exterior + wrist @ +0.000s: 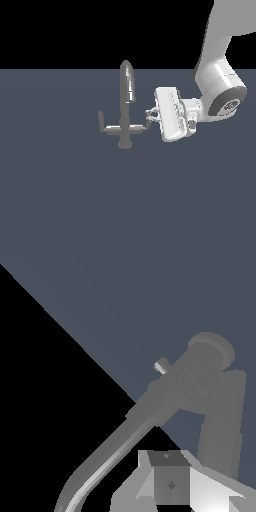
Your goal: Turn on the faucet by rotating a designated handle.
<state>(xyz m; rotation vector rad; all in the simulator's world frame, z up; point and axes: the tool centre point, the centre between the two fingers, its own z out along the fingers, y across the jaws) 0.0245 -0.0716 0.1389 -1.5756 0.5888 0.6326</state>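
Blue-grey floor (60, 200) across the lower scene under a black backdrop. White arm (220, 75) dropping in from the upper corner on the exterior view's right, wrist bent sideways toward mid-scene. Small grey metal faucet (126, 107) upright near the middle of the floor: tall tapered spout with a bright sheen down one side, round base, horizontal crossbar with an upturned peg at each end. Seen close in the wrist view as a long, dull grey shaft streaked with a pale highlight, round base (211, 348) at the far end, thick crossbar arm alongside. Gripper (150, 116) level with the crossbar, fingers pointing toward the spout, right at the handle (145, 126) on the exterior view's right. Handle's peg largely hidden among the fingers in the exterior view, so contact hard to confirm. One finger (170, 483) looming blocky and grey-white in the wrist view, just beside the crossbar arm. Spread or pressed together: cannot tell. Opposite peg (101, 120) standing free on the exterior view's left.
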